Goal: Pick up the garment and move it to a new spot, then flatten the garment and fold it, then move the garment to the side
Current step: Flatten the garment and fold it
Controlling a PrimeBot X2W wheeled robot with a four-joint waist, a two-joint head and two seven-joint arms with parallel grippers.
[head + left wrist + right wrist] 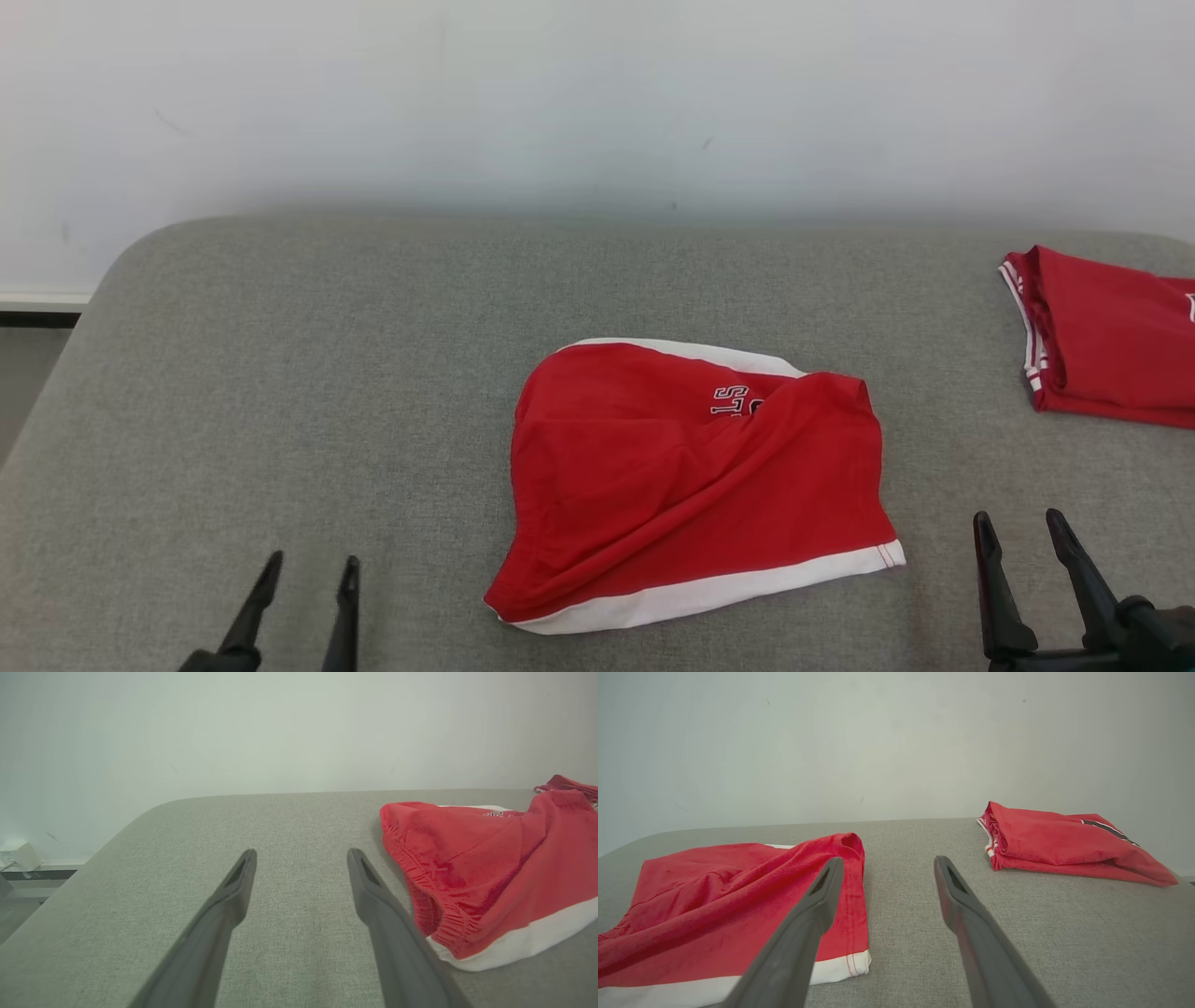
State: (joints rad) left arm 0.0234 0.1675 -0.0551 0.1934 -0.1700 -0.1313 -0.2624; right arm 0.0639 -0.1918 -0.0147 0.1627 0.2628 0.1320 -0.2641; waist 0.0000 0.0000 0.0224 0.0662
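Head view, with both wrist views. My left gripper (314, 560) stands at the lower left with its two dark fingers spread wide and nothing between them; my right gripper (1018, 516) stands at the lower right, likewise wide open and empty. Both are held well above the grey fabric-covered surface (280, 373), touching no cloth. The red shorts (691, 476), trimmed with a white band along the near hem and another at the far edge, lie rumpled and partly doubled over at the middle of that surface, between my two grippers and a little ahead of them. In the left wrist view the gathered elastic waistband faces my left fingers and lies just beside the right-hand one, apart from it. In the right wrist view the stitched corner of the hem lies near my left-hand finger, which crosses in front of the cloth; whether it touches I cannot tell. A second red garment (1111, 336), folded, rests at the far right edge, well apart from the shorts. A pale wall (560, 93) closes the background.
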